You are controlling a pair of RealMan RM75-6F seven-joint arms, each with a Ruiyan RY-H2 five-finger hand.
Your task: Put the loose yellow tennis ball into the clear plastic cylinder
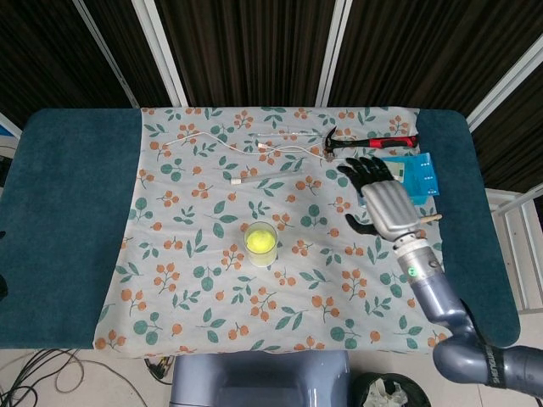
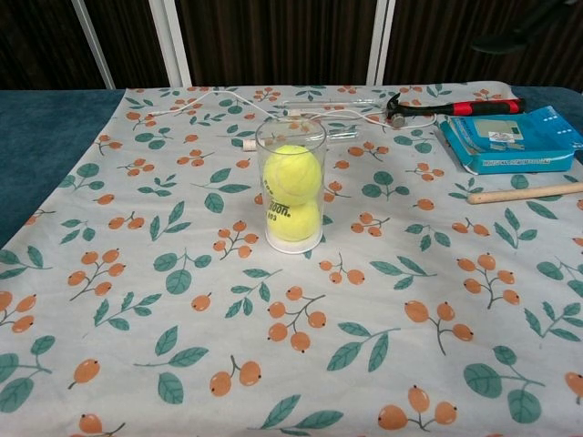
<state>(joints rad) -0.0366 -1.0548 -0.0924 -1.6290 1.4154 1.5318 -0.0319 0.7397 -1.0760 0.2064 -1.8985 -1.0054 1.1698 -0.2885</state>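
Note:
The clear plastic cylinder (image 2: 291,187) stands upright on the floral cloth, seen from above as a ring (image 1: 260,243). Two yellow tennis balls are stacked inside it, the upper ball (image 2: 292,173) resting on the lower ball (image 2: 291,219). My right hand (image 1: 383,197) hovers well to the right of the cylinder, over the blue booklets, fingers spread and nothing in it. In the chest view only a dark fingertip (image 2: 510,35) of that hand shows at the top right. My left hand just shows at the left edge of the head view.
A red-handled hammer (image 1: 369,142) and a white cable (image 1: 246,148) lie at the back. A stack of blue booklets (image 2: 510,139) and a wooden stick (image 2: 526,193) lie at the right. The teal table (image 1: 68,220) extends left of the cloth.

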